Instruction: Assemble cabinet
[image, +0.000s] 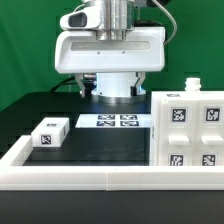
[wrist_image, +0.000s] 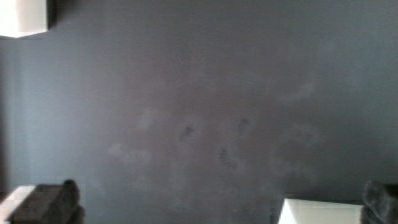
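Surface (image: 100, 145): black, white rim (image: 80, 180), green backdrop | cabinet (image: 190, 130): exterior view's right, tagged face camera-ward, long axis cropped, cannot tell | gripper (wrist_image: 214, 205): fingers spread, empty.

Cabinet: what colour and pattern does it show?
The cabinet is white with black-and-white square tags; exterior view best.

Table (image: 100, 146), mid-assembly: the marker board (image: 118, 121) lies at its middle. The cabinet (image: 195, 135) stands to the exterior view's right of the board, a small block (image: 50, 131) lies to its left, and the low rim (image: 100, 178) runs before it. My arm (image: 108, 50) hangs above and behind it.
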